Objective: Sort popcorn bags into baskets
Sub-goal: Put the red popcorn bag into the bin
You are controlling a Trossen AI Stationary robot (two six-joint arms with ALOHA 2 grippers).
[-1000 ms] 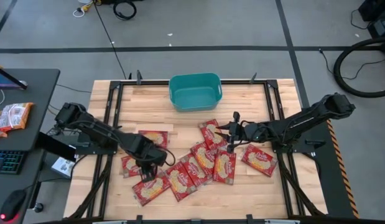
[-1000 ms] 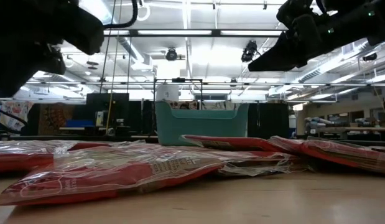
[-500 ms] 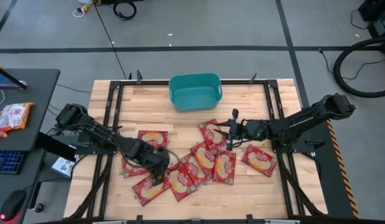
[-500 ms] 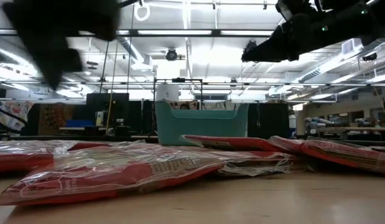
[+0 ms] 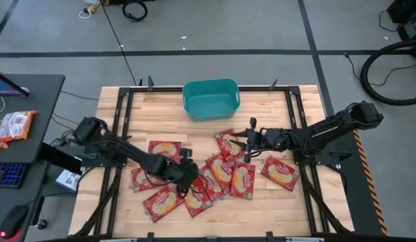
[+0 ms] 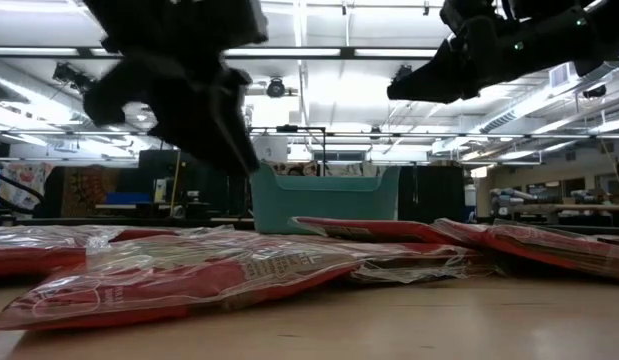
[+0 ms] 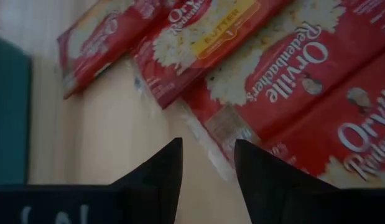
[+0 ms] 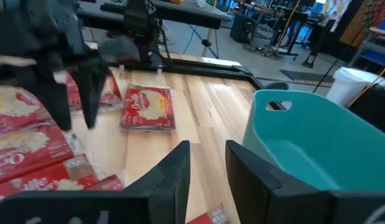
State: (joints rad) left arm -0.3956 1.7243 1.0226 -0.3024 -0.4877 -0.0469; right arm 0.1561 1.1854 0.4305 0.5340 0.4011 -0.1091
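Several red popcorn bags (image 5: 221,171) lie flat and partly overlapping on the near half of the wooden table. Single ones lie at the left (image 5: 165,149) and right (image 5: 280,171). The teal basket (image 5: 187,101) stands at the far edge, with nothing visible inside. My left gripper (image 5: 189,180) hovers open over the left part of the pile; its wrist view shows its fingers (image 7: 208,165) above bare wood beside a bag's edge (image 7: 211,134). My right gripper (image 5: 240,142) is open above the pile's far bags, pointing toward the table's left.
Bare wood (image 5: 160,114) lies between the basket and the bags. Black metal rails (image 5: 123,117) run along the table's sides. A dark side desk (image 5: 33,101) at the left holds a keyboard, a mouse and more red packets (image 5: 13,126). Cables lie on the floor beyond.
My left gripper has swept toward the table's right along the near side, from the left bags to the left part of the pile; it blurs across the low view. My right gripper has stayed nearly in place. No bag has moved.
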